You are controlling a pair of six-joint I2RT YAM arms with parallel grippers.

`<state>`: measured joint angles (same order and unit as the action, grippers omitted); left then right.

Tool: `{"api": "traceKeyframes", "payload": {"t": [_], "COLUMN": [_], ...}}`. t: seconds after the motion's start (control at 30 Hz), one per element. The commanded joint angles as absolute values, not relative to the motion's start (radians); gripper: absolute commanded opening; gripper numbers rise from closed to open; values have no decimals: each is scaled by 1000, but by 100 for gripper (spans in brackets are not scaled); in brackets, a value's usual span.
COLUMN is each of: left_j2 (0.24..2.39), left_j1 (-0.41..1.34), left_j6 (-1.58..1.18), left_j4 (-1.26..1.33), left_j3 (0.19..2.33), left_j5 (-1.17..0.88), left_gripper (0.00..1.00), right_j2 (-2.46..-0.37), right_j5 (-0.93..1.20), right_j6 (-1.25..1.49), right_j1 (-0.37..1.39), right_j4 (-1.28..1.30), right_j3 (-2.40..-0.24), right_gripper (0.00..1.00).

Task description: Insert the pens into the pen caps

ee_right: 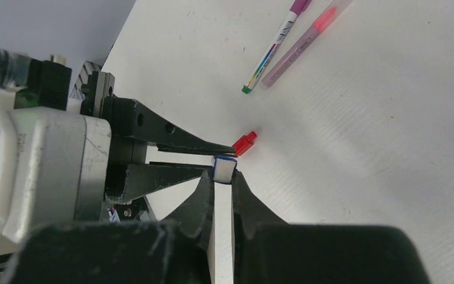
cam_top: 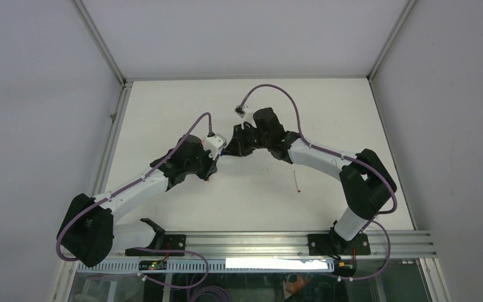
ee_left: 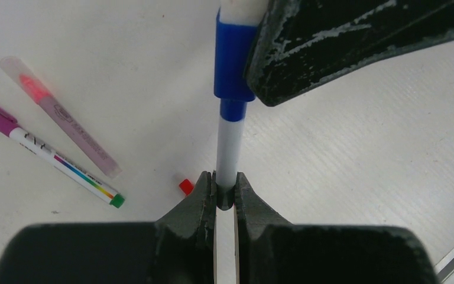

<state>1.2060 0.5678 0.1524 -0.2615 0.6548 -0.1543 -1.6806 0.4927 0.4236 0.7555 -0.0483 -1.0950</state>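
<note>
**Two-arm capping above mid-table.** The left gripper (ee_left: 225,183) is clamped tight on a white pen (ee_left: 229,145). Its 2 fingers pinch the white barrel short of the pen's blue collar, and the pen points away from the wrist, held clear of the table (cam_top: 327,113).

The right gripper (ee_right: 223,177) is likewise pinched closed, on the blue cap (ee_left: 233,56). In the right wrist view this cap appears end-on, as a small white square edged in blue.

Pen and cap lie on 1 line. The pen's tip is inside the cap's mouth, and a short length of the narrower blue collar shows outside the cap's rim (whether the cap is fully seated cannot be told).

In the top view the 2 wrists meet nose to nose near the table's centre, and the fingers are hard to make out under the arm bodies.

Loose items on the table:
- 1 red cap (ee_left: 185,186) lies on its side below the 2 grippers, touching no pen.
- 2 capped pens lie side by side a little way from it, a pink pen (ee_left: 65,118) with a clear cap and a magenta-capped pen (ee_left: 53,157) with a rainbow strip and a green end.
- 1 thin white pen with a red end (cam_top: 297,181) lies alone right of centre, near the right forearm.
</note>
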Motion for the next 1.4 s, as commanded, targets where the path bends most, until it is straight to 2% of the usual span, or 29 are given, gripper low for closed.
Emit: {"api": "traceKeyframes", "payload": {"t": [0.0, 0.07, 0.13, 0.17, 0.2, 0.23, 0.27, 0.4, 0.57, 0.63, 0.73, 0.97, 1.03, 1.2, 1.37], "left_j2": [1143, 1147, 1155, 1162, 1170, 1181, 1201, 1271, 1420, 1487, 1574, 1626, 1627, 1633, 1652], "left_j1": [565, 565, 565, 565, 565, 565, 565, 565, 565, 565, 565, 565, 565, 565, 566], "left_j6": [135, 120, 112, 108, 102, 97, 95, 63, -28, -76, -113, -153, -157, -164, -165], "left_j4": [217, 215, 201, 187, 173, 156, 137, 73, -100, -173, -260, -341, -360, -381, -398], "left_j3": [740, 725, 717, 717, 720, 724, 730, 757, 869, 921, 994, 1074, 1085, 1090, 1097], "left_j5": [-198, -200, -204, -208, -209, -206, -207, -207, -116, -82, -55, -63, -61, -64, -59], "left_gripper": [0, 0, 0, 0, 0, 0, 0, 0, 0, 0, 0, 0, 3, 20, 31], "right_j2": [-1562, -1462, -1369, -1318, -1265, -1212, -1154, -977, -984, -1017, -1067, -1203, -1233, -1325, -1397], "right_j5": [493, 419, 348, 295, 237, 184, 129, -124, -242, -194, -129, -80, -68, -36, -33], "right_j6": [379, 364, 337, 329, 329, 327, 325, 334, 488, 539, 581, 559, 555, 543, 528], "right_j1": [805, 762, 725, 710, 696, 683, 674, 669, 667, 660, 628, 535, 514, 479, 460], "right_j4": [156, 90, 33, 13, -9, -45, -58, 94, 548, 614, 634, 620, 595, 528, 495], "right_j3": [-1047, -1035, -1029, -1023, -1014, -983, -959, -880, -860, -825, -783, -766, -760, -757, -779], "right_gripper": [0, 3, 35, 49, 78, 97, 99, 100, 96, 86, 75, 58, 55, 44, 42]}}
